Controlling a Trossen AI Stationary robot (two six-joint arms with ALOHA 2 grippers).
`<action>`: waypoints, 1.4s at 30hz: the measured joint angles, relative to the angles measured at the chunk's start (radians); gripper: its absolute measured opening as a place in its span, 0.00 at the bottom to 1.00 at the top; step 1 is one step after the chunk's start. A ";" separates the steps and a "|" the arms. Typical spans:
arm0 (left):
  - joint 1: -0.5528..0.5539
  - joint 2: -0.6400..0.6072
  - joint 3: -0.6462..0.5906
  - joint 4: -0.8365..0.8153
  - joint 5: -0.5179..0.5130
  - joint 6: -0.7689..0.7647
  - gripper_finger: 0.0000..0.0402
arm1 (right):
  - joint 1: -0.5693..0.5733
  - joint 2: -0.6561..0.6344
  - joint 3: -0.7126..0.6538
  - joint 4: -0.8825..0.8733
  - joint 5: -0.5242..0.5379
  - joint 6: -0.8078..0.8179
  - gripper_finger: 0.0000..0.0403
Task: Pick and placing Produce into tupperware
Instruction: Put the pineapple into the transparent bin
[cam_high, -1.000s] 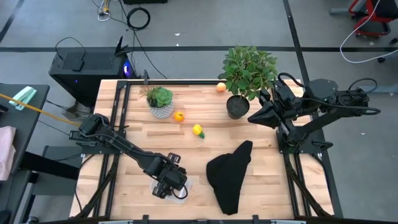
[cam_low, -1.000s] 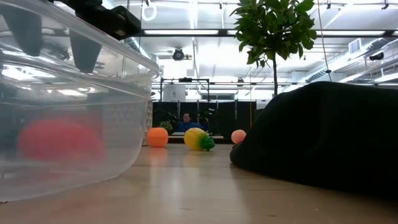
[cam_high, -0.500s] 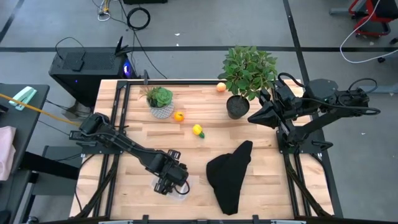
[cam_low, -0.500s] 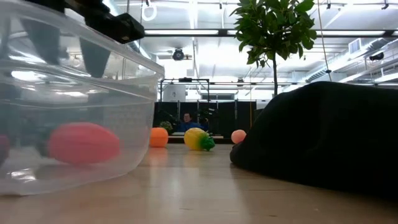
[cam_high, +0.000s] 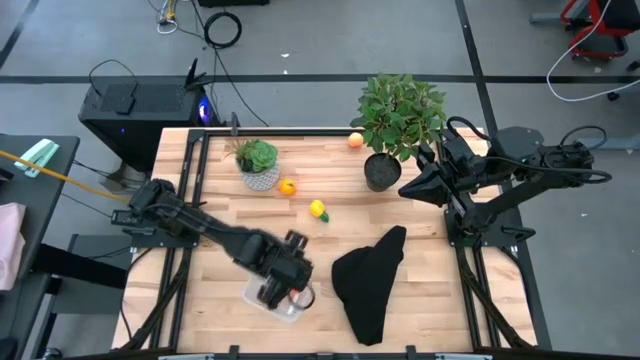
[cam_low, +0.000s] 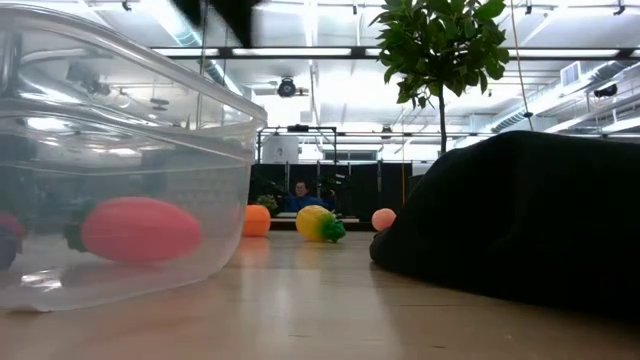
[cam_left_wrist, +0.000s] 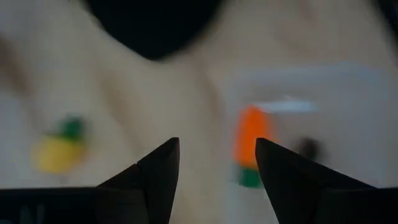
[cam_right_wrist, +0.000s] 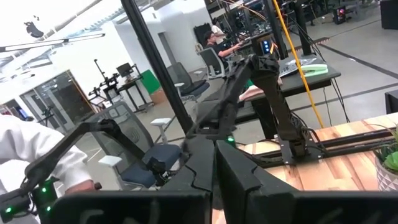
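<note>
L gripper hangs over the tupperware at the near edge of the table, fingers apart and holding nothing. The L wrist view gives what the overhead can't: between the two dark fingers, a blurred orange-red piece w/ a green end lying inside the clear tub. The low view shows that piece side-on through the clear wall — pinkish-red, oval, resting on the floor of the tub, which is shallow w/ rounded corners.

A black cloth lies just right of the tub and blocks much of the low view's right side.

Farther back — a yellow piece w/ green tip, an orange one near a small potted plant, and a peach one beside a larger potted plant.

R gripper waits at the far right of the table, fingers pressed together, empty. A person shows in the room beyond.
</note>
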 joint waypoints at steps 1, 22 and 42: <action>0.026 0.000 -0.011 0.039 -0.014 0.043 0.54 | 0.000 0.000 0.000 0.000 0.000 -0.003 0.06; 0.488 0.141 -0.040 0.162 0.067 0.722 0.72 | 0.001 0.003 0.000 0.004 0.000 0.045 0.06; 0.531 0.202 -0.040 0.190 0.148 0.784 0.87 | 0.000 0.035 0.000 0.011 0.011 0.056 0.06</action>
